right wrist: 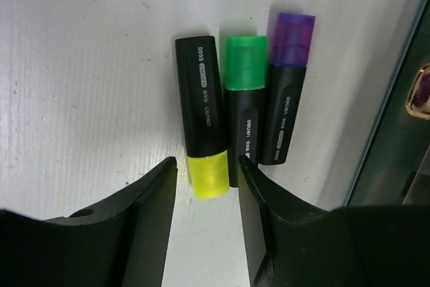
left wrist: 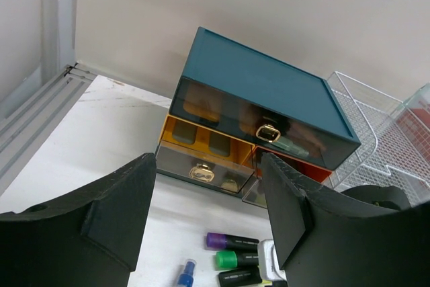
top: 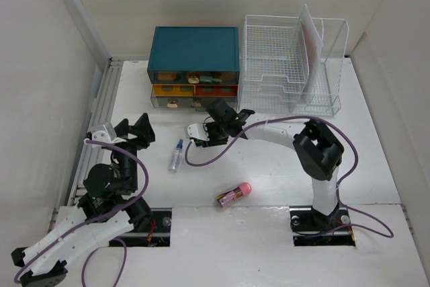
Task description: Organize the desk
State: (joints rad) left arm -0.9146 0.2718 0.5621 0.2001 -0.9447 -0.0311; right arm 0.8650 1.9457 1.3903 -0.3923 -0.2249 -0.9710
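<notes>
Counter (top: pixel 269 166): white, under and in front of the teal drawer box (top: pixel 195 48)
Right claw (right wrist: pixel 207 173): open over yellow-capped highlighter (right wrist: pixel 203 126), just before the box
Left claw (left wrist: pixel 208 162): open, empty, facing the box

The left arm (top: pixel 74 236) and the right arm (top: pixel 269 128) have smooth white shells and chunky black joints. A thin purple cable (top: pixel 352 154) loops along each arm. The fingers (left wrist: pixel 114 213) are flat, dull black wedges.
</notes>
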